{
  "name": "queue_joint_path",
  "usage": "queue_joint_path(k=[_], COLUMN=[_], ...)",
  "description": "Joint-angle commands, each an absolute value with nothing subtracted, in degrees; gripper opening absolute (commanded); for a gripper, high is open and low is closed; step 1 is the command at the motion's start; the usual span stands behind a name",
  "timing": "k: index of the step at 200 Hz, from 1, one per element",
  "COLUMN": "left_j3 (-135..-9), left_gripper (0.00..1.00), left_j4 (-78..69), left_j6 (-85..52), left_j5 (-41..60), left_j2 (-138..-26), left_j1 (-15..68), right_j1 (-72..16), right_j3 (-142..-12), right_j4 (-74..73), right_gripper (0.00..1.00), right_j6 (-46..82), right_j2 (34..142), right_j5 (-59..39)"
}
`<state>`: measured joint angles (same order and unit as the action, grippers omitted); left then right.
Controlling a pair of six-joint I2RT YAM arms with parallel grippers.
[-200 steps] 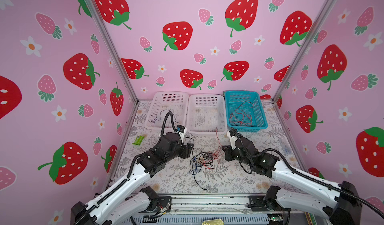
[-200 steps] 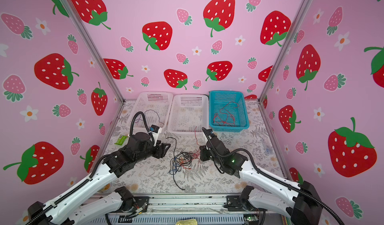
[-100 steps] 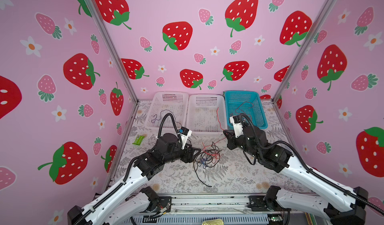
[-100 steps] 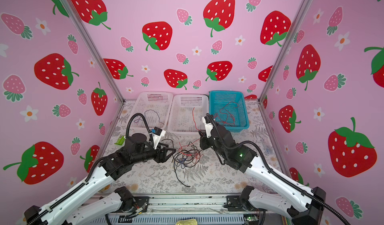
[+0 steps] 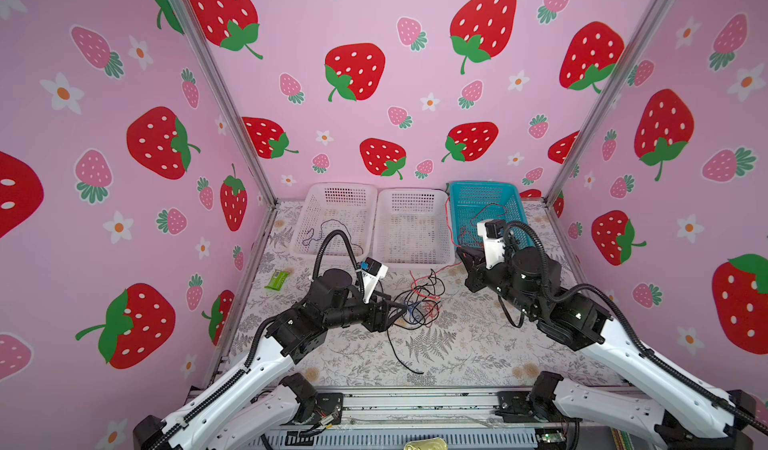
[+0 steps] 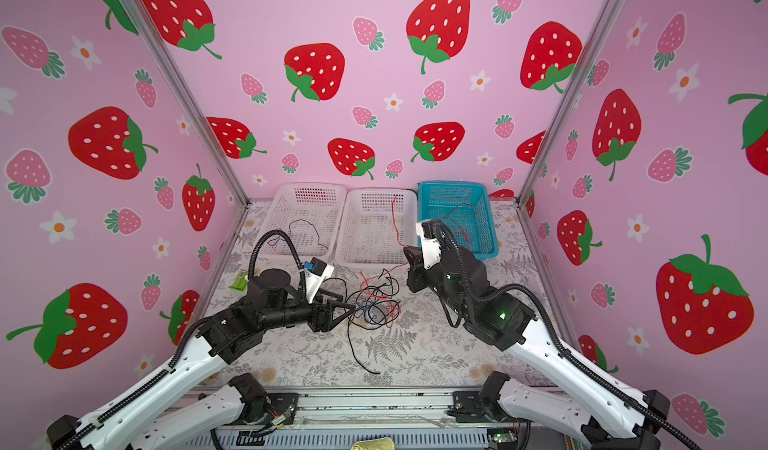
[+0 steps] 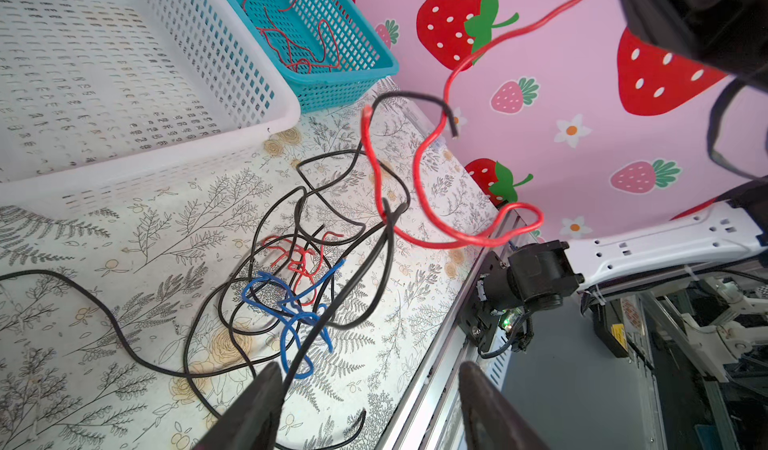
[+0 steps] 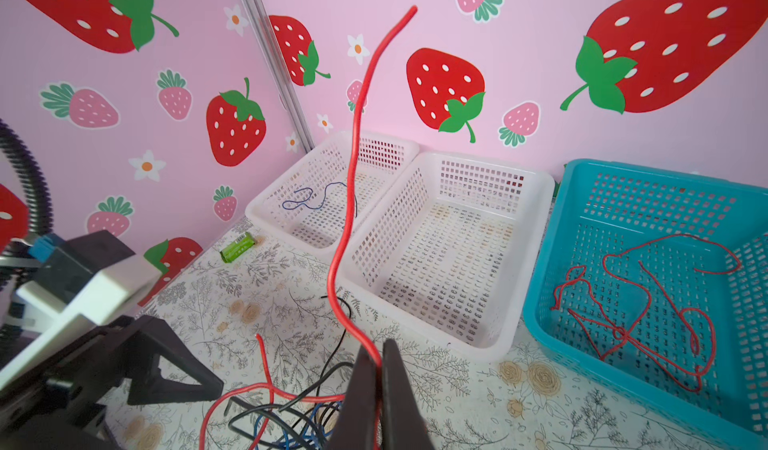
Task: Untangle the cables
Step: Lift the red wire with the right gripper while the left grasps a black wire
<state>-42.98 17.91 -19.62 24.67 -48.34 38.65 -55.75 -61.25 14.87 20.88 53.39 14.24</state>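
My right end effector (image 8: 376, 356) is clamped shut on a red cable (image 8: 351, 177). The cable's free end stands up above the jaws, and the rest trails down to the tangle of cables (image 5: 417, 302) lying on the table (image 5: 478, 356) just below and beside it. My left end effector (image 7: 368, 379) stands wide, gripping nothing. The tangle lies right in front of its fingers, and one black cable (image 7: 345, 298) runs past one fingertip. Beyond the right end effector sits a blue basket (image 8: 582, 186) holding more red cables (image 8: 631, 302).
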Motion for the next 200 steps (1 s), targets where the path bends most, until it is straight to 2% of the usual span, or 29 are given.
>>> queue_joint_path(k=[1, 52, 107, 174, 200], left_j3=[-44.2, -44.2, -42.8, -42.2, -42.7], left_gripper=[0.69, 0.66, 0.55, 0.24, 0.08], left_j4=[18.4, 15.6, 12.0, 11.3, 12.3], left_j6=[-17.5, -19.2, -22.1, -22.0, -21.5], left_j5=[26.7, 25.6, 24.6, 24.7, 24.7], left_j2=[-48.9, -49.1, -47.6, -46.4, -46.3], left_j1=[38.8, 39.0, 38.9, 39.0, 39.0], right_j1=[-56.0, -56.0, -56.0, -56.0, -56.0], right_j3=[-63.5, -63.1, -61.2, -60.2, -59.4], right_j4=[11.9, 9.9, 8.5, 8.9, 9.8], right_gripper=[0.0, 0.0, 0.0, 0.0, 0.0], right_j6=[20.8, 23.2, 25.3, 26.1, 26.3], right_j2=[52.6, 50.1, 49.7, 49.5, 49.2], right_j5=[12.2, 7.6, 6.1, 7.9, 10.7])
